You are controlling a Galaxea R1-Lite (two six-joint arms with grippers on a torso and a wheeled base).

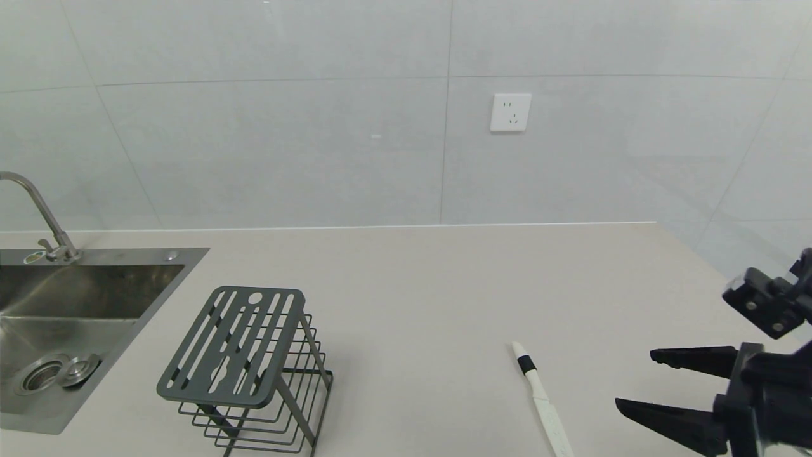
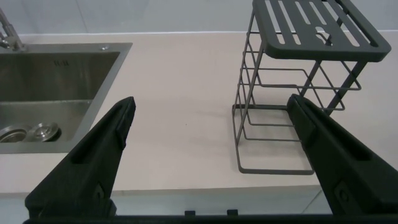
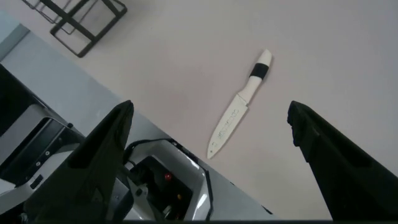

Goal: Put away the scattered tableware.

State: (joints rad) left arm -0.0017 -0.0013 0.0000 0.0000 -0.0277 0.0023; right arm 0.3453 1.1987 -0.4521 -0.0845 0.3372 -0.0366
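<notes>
Task's thing: a slim white knife with a black band round its handle [image 1: 539, 397] [image 3: 238, 106] lies flat on the pale beige worktop [image 1: 444, 298] [image 2: 186, 93] [image 3: 186, 50], in the near right part.
Knife's lie: handle end towards the far side, blade end towards the near edge and angled a little to the right; the blade tip runs out of the head view at the bottom.
Knife's neighbours: well apart from the rack on its left, near the right jaws on its right, touching neither.
Right jaws: spread wide and holding nothing, at the near right edge of the head view with the tips pointing left towards the knife. In the right wrist view the knife lies in the gap between them, clear of both.
Left jaws: spread wide and holding nothing. The left wrist view looks between them at bare worktop, with the sink to the left and the rack to the right.
Rack: a dark grey wire stand with a slotted flat top [image 1: 247, 365] [image 2: 311, 53] [image 3: 81, 18] stands upright on the near left part of the worktop, just right of the sink.
Sink: a stainless steel basin [image 1: 114, 257] [image 2: 62, 78] set into the worktop at far left, with a round drain [image 1: 41, 376] [image 2: 28, 132] in its floor.
Tap: a curved steel faucet [image 1: 44, 216] [image 2: 6, 28] on the sink's far rim.
Wall: light grey tiles with a white socket [image 1: 510, 112] above the far edge.
</notes>
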